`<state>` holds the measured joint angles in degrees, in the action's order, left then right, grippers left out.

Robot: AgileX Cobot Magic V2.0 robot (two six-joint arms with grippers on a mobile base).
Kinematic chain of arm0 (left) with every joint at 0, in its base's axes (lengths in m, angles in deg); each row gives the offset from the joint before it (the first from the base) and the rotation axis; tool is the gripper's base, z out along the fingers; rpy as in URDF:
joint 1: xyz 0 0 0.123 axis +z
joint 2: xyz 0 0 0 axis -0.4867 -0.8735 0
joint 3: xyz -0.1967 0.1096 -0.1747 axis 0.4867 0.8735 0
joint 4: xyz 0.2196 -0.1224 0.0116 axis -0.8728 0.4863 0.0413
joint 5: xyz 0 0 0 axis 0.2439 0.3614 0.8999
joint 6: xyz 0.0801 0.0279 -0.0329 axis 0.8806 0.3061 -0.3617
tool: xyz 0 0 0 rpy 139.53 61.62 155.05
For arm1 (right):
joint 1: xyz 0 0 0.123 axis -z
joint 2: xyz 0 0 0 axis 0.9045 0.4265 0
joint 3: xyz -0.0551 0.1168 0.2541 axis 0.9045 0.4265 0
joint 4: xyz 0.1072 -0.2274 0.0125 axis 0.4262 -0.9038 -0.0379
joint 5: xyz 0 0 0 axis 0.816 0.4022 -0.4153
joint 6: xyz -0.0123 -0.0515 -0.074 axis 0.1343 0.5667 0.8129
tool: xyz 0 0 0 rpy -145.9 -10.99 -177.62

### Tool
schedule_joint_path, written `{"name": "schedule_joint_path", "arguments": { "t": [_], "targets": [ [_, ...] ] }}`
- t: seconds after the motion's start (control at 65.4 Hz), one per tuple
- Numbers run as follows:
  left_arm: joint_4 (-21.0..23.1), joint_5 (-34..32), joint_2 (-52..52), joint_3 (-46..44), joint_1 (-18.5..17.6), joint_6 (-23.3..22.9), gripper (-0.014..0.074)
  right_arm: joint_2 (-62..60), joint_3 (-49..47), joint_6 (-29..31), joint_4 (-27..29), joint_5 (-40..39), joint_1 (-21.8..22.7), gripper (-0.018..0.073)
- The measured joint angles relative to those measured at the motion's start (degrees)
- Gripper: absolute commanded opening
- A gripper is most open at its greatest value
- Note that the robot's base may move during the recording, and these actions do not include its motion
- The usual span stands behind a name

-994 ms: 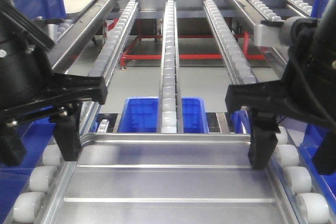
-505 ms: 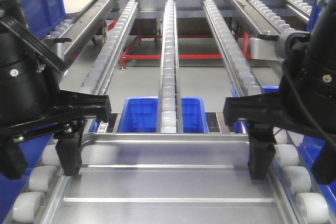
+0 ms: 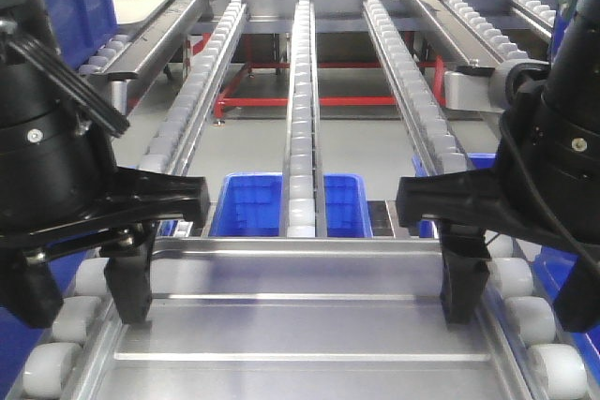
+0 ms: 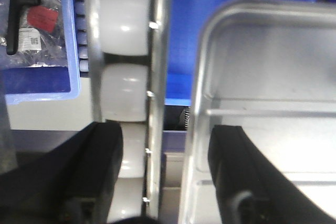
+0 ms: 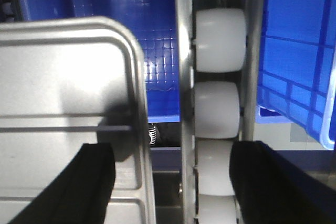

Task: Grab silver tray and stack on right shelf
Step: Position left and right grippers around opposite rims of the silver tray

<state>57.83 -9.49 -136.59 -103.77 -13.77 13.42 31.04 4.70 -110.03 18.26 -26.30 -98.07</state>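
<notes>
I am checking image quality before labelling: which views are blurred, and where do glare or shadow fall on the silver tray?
Front view: silver tray fairly sharp, mild sheen, no harsh glare. Left wrist view: soft; left end effector blurred, tray pale and washed out. Right wrist view: right end effector blurred; a dark shadow crosses the tray rim.

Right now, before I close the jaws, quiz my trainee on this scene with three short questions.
1. True or false: both arms' jaws are shut on the silver tray.
2. What lies below the roller rails, beyond the tray's far edge? A) blue bin B) cardboard box C) red crate
3. How many raised ribs cross the tray's floor in the front view?
Key: 1 false, both pairs are open, straddling the rim; 2 A; 3 two.
</notes>
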Motion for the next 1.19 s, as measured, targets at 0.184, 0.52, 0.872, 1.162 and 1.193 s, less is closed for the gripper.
{"name": "schedule_joint_path", "arguments": {
  "t": [0.184,0.52,0.872,1.162,1.193],
  "targets": [
    [0.1,0.0,0.0,0.0,-0.2,-0.3,0.0263,0.0,0.0,0.0,1.1,0.8,0.0,0.0561],
    [0.1,0.0,-0.5,0.0,-0.2,-1.3,0.0262,0.0,1.0,0.0,1.2,-0.7,0.0,0.0561],
    [1.1,-0.1,-1.2,0.0,-0.2,-1.3,0.0262,0.0,1.6,2.4,1.3,-3.4,0.0,0.0554],
    [1.1,-0.1,-1.2,0.0,-0.2,-1.3,0.0262,0.0,1.6,2.7,1.3,-3.8,0.0,0.0412],
    [1.1,-0.1,-1.2,0.0,-0.2,-1.3,0.0262,0.0,1.6,2.7,1.3,-3.8,0.0,0.0405]
  ]
}}
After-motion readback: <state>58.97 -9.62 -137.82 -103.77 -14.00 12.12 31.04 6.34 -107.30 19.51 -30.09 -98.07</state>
